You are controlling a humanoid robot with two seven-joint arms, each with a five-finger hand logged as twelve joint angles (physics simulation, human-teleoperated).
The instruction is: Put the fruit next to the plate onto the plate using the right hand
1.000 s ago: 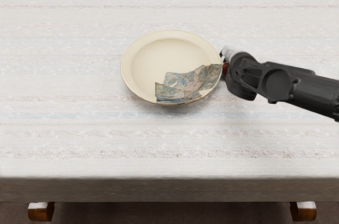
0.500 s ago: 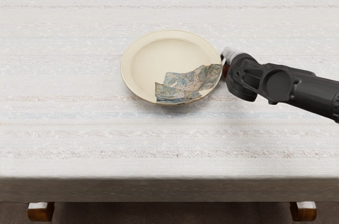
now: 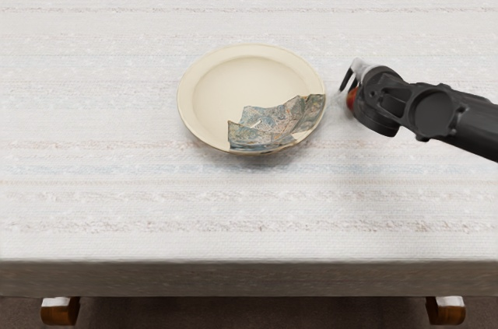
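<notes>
A cream plate [image 3: 189, 92] lies at the middle of the table, with a blue-grey patterned patch [image 3: 274, 122] on its front right part. My right hand [image 3: 359, 92] comes in from the right edge and hovers a short way right of the plate's rim. A small red fruit [image 3: 352, 99] peeks out at the hand's left side, mostly hidden by the dark palm and wrist. The fingers [image 3: 355, 72] curl around it. The fruit is off the plate, over bare tabletop.
The pale striped table [image 3: 117, 189] spreads wide on all sides of the plate. Its front edge runs along the bottom, with wooden feet [image 3: 59, 310] showing below.
My right hand has shifted right, away from the plate's rim, and the red fruit has moved with it. The plate has stayed put.
</notes>
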